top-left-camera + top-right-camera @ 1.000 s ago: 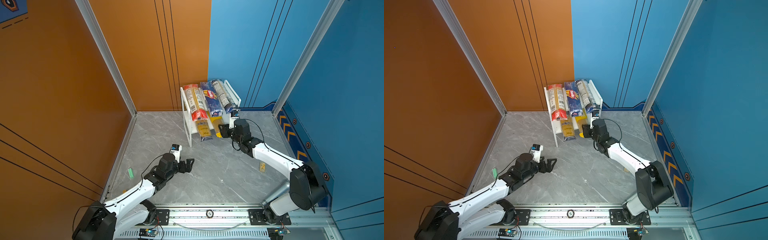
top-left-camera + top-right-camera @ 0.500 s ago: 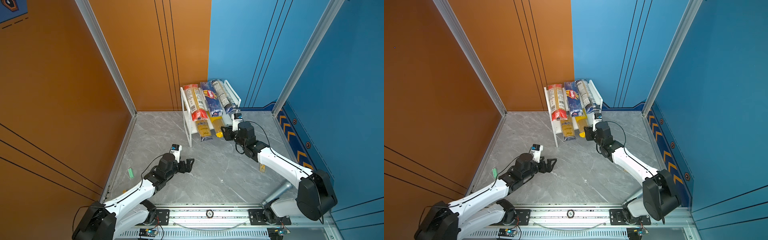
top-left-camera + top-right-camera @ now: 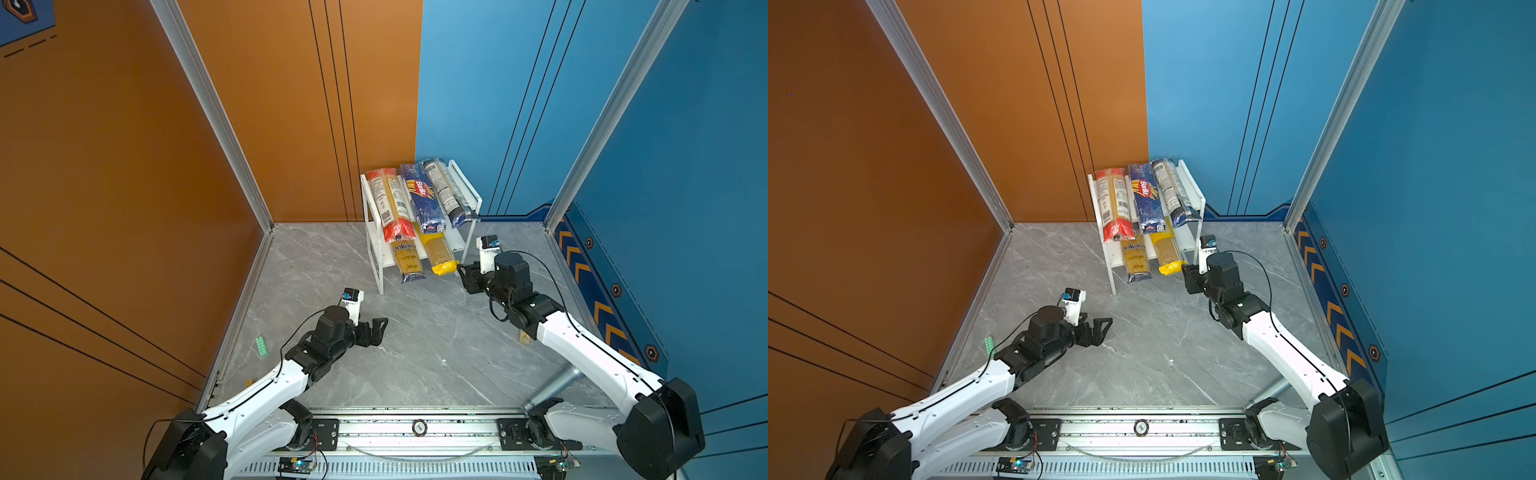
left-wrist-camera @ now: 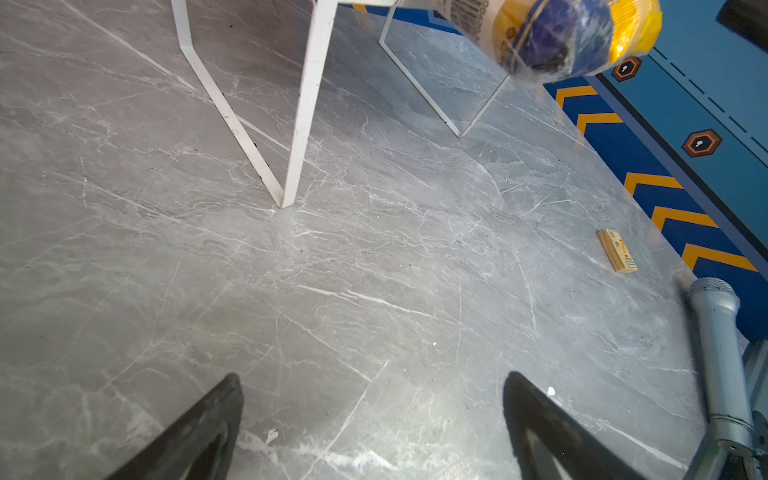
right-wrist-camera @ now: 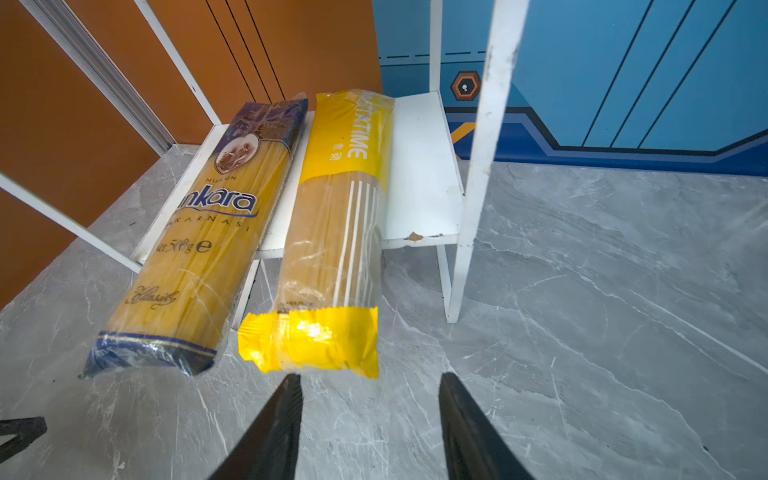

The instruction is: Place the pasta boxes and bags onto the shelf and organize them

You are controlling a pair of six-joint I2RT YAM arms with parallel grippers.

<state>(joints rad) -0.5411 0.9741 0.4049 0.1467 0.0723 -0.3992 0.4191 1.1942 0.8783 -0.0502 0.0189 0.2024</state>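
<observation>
Hovering — right pincer (image 5: 370,377) parted, empty | yellow pack (image 5: 336,232) just ahead | left pincer (image 4: 372,375) parted

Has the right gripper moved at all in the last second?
Yes. Against the shelf in a top view, the right gripper has backed away toward the near edge and slightly right, open and empty.

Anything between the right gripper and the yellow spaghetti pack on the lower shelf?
Nothing visible. The right gripper, jaws open, faces the overhanging near end of the yellow pack across bare floor. The blue-yellow pack lies beside it on the lower board, not in the path.
</observation>
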